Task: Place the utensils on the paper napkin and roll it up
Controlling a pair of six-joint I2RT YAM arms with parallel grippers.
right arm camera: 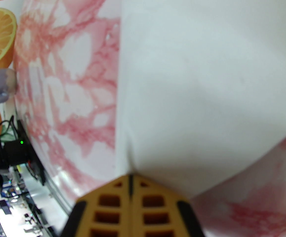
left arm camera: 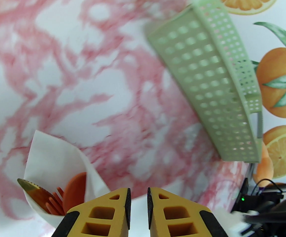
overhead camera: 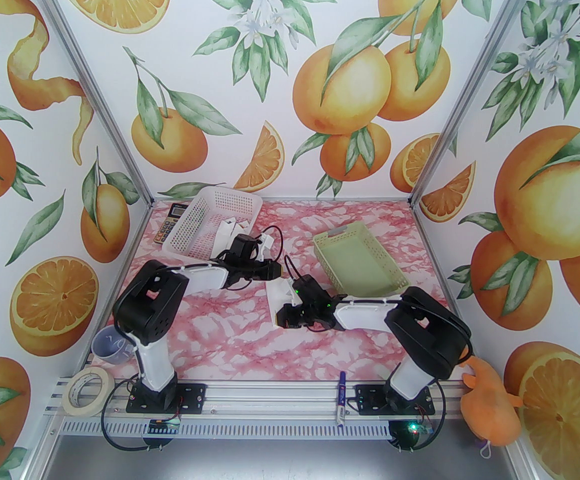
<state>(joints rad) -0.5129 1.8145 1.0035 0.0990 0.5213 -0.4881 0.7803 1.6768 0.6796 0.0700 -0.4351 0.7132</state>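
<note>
2 bskts [overhead camera: 189, 223] [overhead camera: 357, 268], 1 napkin [left arm camera: 51, 154], 3 utens [left arm camera: 76, 191]

white napkin [right arm camera: 194, 70], orange-red utensils [left arm camera: 73, 191], pink marbled table [overhead camera: 229, 338].

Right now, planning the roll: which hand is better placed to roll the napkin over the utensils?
Right. The right hand is shut on the napkin edge, so it can probably pull it over. The left hand stands slightly open beside the utensils, holding nothing.

At the lower left of the left wrist view, the napkin [left arm camera: 51, 157] hid the handles of the utensils [left arm camera: 75, 191]; in the right wrist view it was blurred and cut by the upper edge.
</note>
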